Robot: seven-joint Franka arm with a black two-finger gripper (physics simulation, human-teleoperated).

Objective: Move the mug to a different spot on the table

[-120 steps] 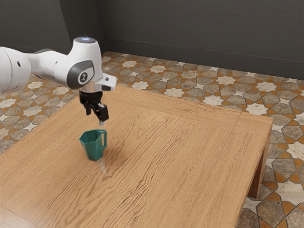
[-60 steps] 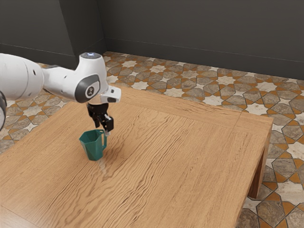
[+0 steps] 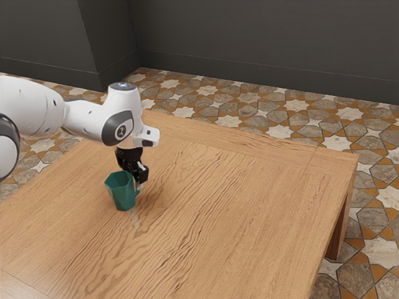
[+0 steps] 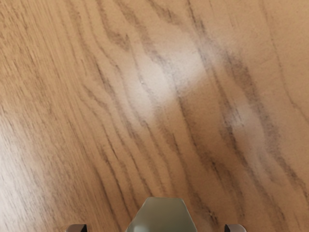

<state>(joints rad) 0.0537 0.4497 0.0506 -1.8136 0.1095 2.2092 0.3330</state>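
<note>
Wooden table (image 3: 249,205), patterned tile floor (image 3: 280,118) around, teal mug (image 3: 120,193), hand (image 3: 139,182) open at its rim

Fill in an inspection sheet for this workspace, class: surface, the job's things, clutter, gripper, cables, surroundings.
Surface: wooden table, strong grain, flat top.
Job's things: green mug, upright on the table, toward the exterior view's left.
Clutter: nothing seen.
Gripper: black gripper pointing down at the mug's side toward the exterior view's right, low by the rim; open, with the fingertips wide apart in the wrist view.
Cables: nothing seen.
Surroundings: patterned tiled floor around the table; dark wall behind.
</note>
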